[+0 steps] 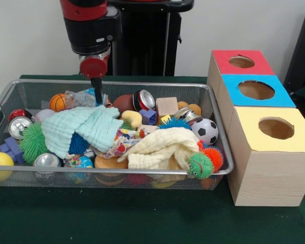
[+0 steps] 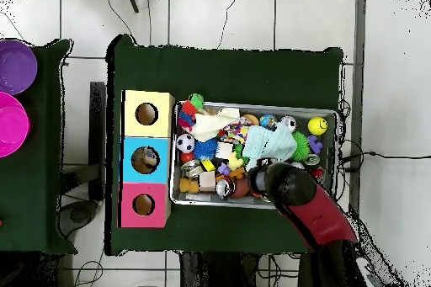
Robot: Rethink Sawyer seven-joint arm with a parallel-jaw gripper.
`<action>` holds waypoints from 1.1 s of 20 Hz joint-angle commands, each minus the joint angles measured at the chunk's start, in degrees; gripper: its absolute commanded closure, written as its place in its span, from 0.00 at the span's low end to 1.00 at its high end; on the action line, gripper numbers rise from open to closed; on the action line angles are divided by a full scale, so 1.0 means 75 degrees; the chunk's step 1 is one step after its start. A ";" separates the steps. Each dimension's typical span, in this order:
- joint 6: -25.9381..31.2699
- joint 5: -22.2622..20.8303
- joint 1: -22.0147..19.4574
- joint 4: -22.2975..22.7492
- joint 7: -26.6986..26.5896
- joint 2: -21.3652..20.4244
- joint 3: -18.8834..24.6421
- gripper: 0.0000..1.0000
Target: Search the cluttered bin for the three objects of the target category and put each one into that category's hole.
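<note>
The gripper (image 1: 97, 95) dips into the bin's (image 1: 117, 84) far side beside the mint cloth (image 1: 81, 128) (its finger state is unreadable).

— Any writing legible in the wire bin (image 1: 213, 109)?
— None. The cans (image 1: 20, 126) carry no readable label, and the three wooden boxes (image 1: 267, 137) show only plain coloured tops with holes.

Wire bin (image 2: 332, 145) crammed with toys and cloths, three boxes (image 2: 147, 158) touching its side, red arm (image 2: 316, 212) reaching over bin
</note>
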 commanded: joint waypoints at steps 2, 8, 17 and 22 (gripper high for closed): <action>0.0688 -0.0177 -0.0188 -0.0113 0.0578 -0.0407 0.0047 0.00; -0.0060 -0.0239 -0.0530 0.0354 0.0371 -0.0015 0.0373 0.00; -0.0245 -0.0343 -0.0431 0.0310 0.0543 0.0654 0.0272 0.00; -0.0289 -0.0280 -0.0412 0.0423 0.0609 0.0734 0.0298 0.00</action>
